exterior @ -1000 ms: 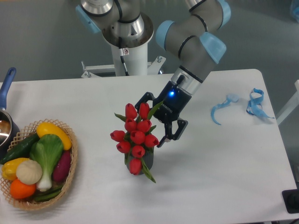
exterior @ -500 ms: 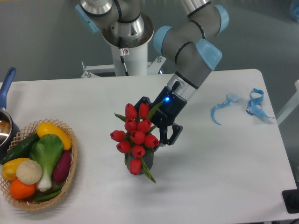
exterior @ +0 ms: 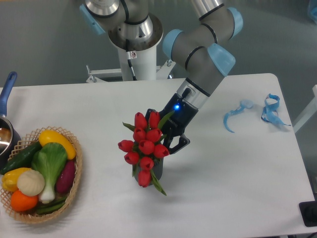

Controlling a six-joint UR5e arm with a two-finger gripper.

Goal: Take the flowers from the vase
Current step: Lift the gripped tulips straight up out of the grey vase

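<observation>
The flowers point(exterior: 146, 147), red tulip buds with green leaves, stand in the small dark grey vase point(exterior: 157, 171) at the middle of the white table point(exterior: 223, 188). Only a sliver of the vase shows below the buds. My gripper point(exterior: 166, 140) reaches down from the upper right into the back of the bunch. Its jaws have drawn together around the stems and upper buds. One black finger point(exterior: 179, 142) shows right of the bunch; the other is hidden behind the tulips. The vase stands on the table.
A wicker basket point(exterior: 74, 173) of colourful vegetables sits at the front left. A blue-handled metal pot point(exterior: 6, 89) is at the left edge. Light blue ribbon pieces point(exterior: 270, 111) lie at the back right. The robot base point(exterior: 134, 44) stands behind the table.
The gripper moved down and left into the bunch and its jaws closed on it. The tulips shifted slightly to the right.
</observation>
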